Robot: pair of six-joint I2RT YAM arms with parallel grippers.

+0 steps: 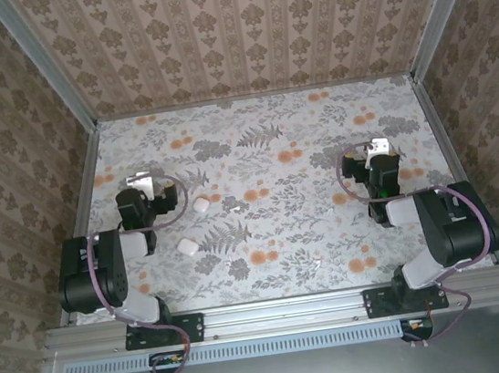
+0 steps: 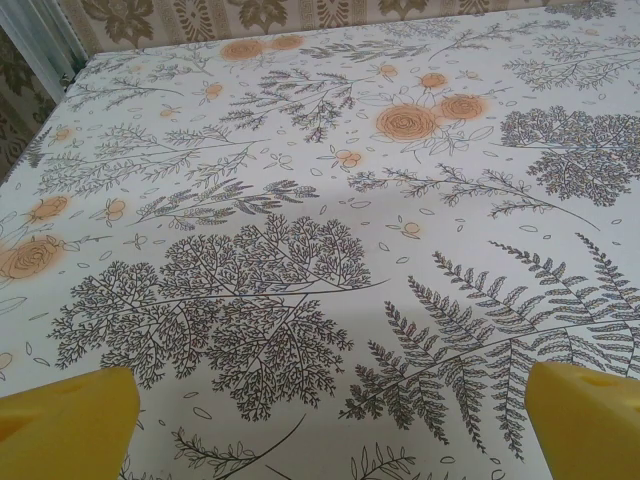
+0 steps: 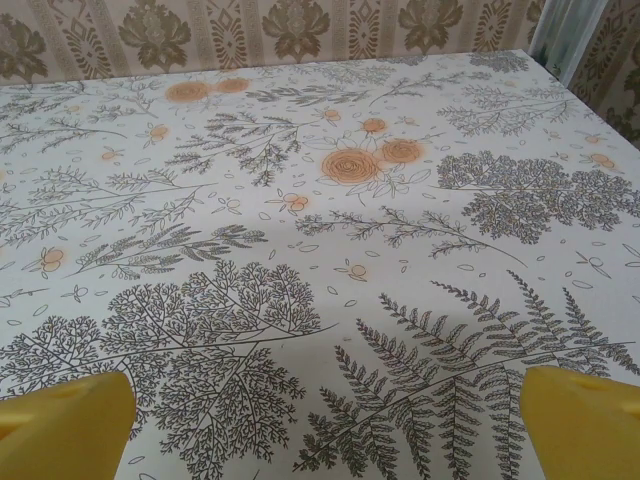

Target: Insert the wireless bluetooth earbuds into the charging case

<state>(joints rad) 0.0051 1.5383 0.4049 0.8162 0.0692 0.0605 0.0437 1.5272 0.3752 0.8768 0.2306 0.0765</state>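
The charging case (image 1: 188, 247), a small white rounded square, lies on the floral table just right of my left arm. A slightly smaller white lump (image 1: 201, 206) sits a little farther back. Tiny white bits that look like the wireless bluetooth earbuds lie apart: one (image 1: 230, 206) beside the lump, one (image 1: 339, 197) left of my right arm. My left gripper (image 1: 142, 180) (image 2: 335, 435) stands open over bare cloth, behind the case and only a little left of it. My right gripper (image 1: 378, 146) (image 3: 325, 435) is open too, with nothing between its yellow fingertips (image 3: 65, 425).
Another tiny white speck (image 1: 315, 262) lies near the front middle. Patterned walls and aluminium posts (image 1: 71, 90) close in the table on three sides. An aluminium rail (image 1: 284, 311) runs along the near edge by the arm bases.
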